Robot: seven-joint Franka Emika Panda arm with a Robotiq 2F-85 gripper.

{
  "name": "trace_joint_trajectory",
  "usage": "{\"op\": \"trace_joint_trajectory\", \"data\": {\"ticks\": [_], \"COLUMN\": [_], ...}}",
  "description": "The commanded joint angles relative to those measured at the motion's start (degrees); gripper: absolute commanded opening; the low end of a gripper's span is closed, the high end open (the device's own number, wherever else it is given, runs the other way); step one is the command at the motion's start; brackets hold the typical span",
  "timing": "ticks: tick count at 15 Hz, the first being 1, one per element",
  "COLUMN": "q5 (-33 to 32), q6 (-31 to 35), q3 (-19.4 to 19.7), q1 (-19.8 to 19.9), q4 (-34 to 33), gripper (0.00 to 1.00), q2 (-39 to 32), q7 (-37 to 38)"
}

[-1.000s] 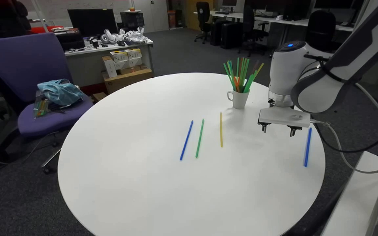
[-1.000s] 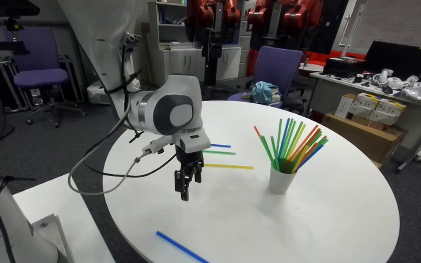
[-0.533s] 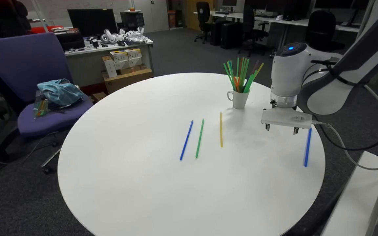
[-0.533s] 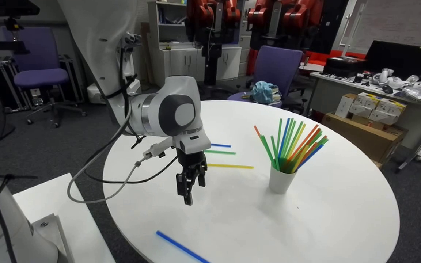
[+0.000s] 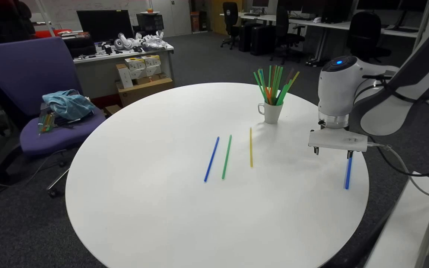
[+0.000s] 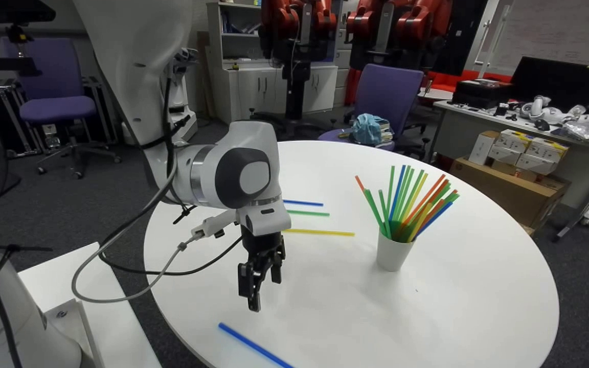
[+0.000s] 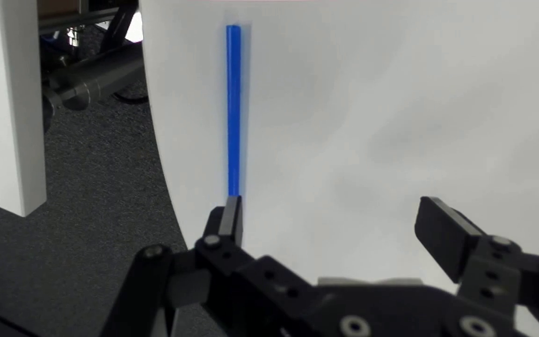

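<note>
My gripper (image 5: 333, 152) is open and empty above the table. In the wrist view the open jaws (image 7: 329, 201) show white tabletop between them. The nearest thing is a blue straw (image 7: 234, 107) lying near the table's edge; the left finger in this view covers its lower end. In an exterior view the blue straw (image 6: 254, 345) lies apart from and below the gripper (image 6: 265, 294). A second blue straw (image 5: 211, 159), a green straw (image 5: 226, 157) and a yellow straw (image 5: 251, 147) lie side by side further off. A white mug (image 5: 273, 114) holds several coloured straws (image 6: 409, 204).
The round white table (image 5: 143, 208) has its edge close to the near blue straw. A white bench (image 5: 404, 230) stands beside it under the arm. A purple chair (image 5: 35, 82) with a blue cloth (image 5: 68, 105) stands across the table. A cable (image 6: 120, 294) hangs from the arm.
The arm has moved toward the blue straw by the table's edge, and the gripper is lower than half a second ago. The jaws stay open. The straws and mug have not moved.
</note>
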State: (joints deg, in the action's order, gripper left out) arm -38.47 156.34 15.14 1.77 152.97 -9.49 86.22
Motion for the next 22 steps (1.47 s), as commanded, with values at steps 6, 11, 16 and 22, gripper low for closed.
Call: {"op": "trace_joint_trajectory", "data": {"ticks": [6,11,16,22], "q5": [-1.11,-2.33,-2.34,-2.39], "q6": [4.85,10.94,14.9,17.63], "q3": [2.81,4.84,6.7,8.43], "q1": [2.66,2.83,2.47,1.58], "q4": [3.89,4.84,4.62,4.35], "gripper": [1.0,1.0,1.0,1.0], "q2": [-1.65,-5.1,-8.08,-9.78], "q7": [-0.63,0.28,0.57,1.29]}}
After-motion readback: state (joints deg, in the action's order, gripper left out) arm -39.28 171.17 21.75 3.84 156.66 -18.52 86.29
